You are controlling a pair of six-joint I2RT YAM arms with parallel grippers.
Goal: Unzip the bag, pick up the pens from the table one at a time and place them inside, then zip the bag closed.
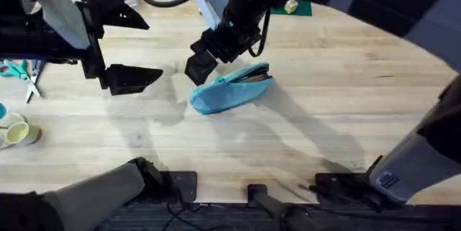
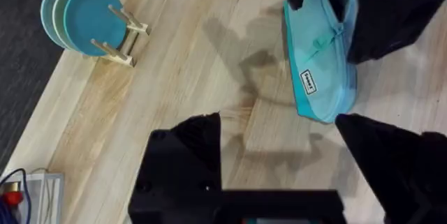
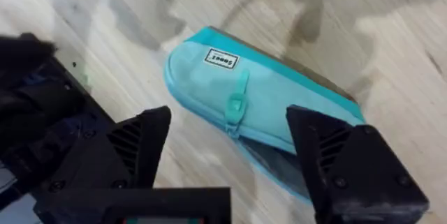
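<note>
**Both pincers open around the blue pouch**

You have the light-blue, elongated soft fabric pouch (image 1: 232,91) lying on the pale planked wooden tabletop (image 1: 302,130) near its middle, its far end partly unzipped with a dark slit showing along the upper edge. Your right pincer (image 1: 209,55) hangs directly over the pouch's left end; in the right wrist view its black fingers (image 3: 143,147) stand wide apart with the pouch's small turquoise pull tab (image 3: 236,104) between them, gripping nothing. The right arm reaches across from the right side, steeply angled down.

Your left pincer (image 1: 122,47) sits well to the left of the pouch, fingers spread wide and empty, pointing towards it. In the left wrist view the pouch (image 2: 318,56) lies ahead of the fingers, apart from them, and round teal discs on a wooden stand (image 2: 87,18) stand off to the side.
</note>
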